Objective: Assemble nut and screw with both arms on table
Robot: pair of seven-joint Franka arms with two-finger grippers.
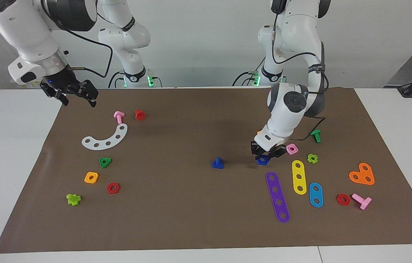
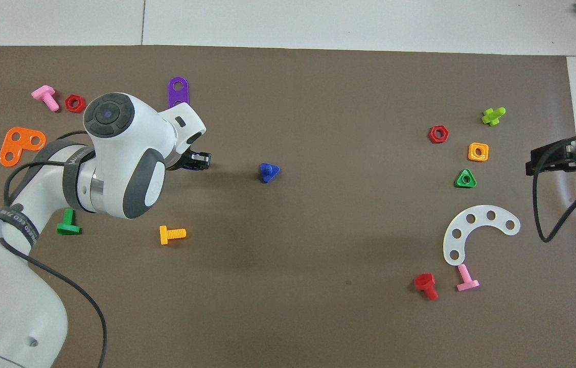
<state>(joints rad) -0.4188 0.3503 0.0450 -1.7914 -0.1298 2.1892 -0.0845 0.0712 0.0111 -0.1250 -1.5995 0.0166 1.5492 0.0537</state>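
Note:
The dark-blue nut (image 1: 263,160) is held in my left gripper above the brown sheet of the table (image 1: 176,219), toward the left arm's end. My left gripper (image 1: 265,156) has lifted the nut a little and covers most of it; in the overhead view (image 2: 197,164) only a sliver of blue shows under the gripper. The dark-blue screw (image 1: 218,163) stands on its head, stem up, near the sheet's middle, beside the nut; it also shows in the overhead view (image 2: 269,171). My right gripper (image 1: 78,96) hangs open and empty, raised over the sheet's edge at the right arm's end.
A pink square nut (image 1: 292,148), a green flower nut (image 1: 312,158), and yellow (image 1: 299,176), purple (image 1: 278,196) and blue strips (image 1: 316,194) lie close around the left gripper. An orange bolt (image 2: 171,234) and a green bolt (image 1: 316,135) lie nearer the robots. A white arc (image 1: 106,138) lies below the right gripper.

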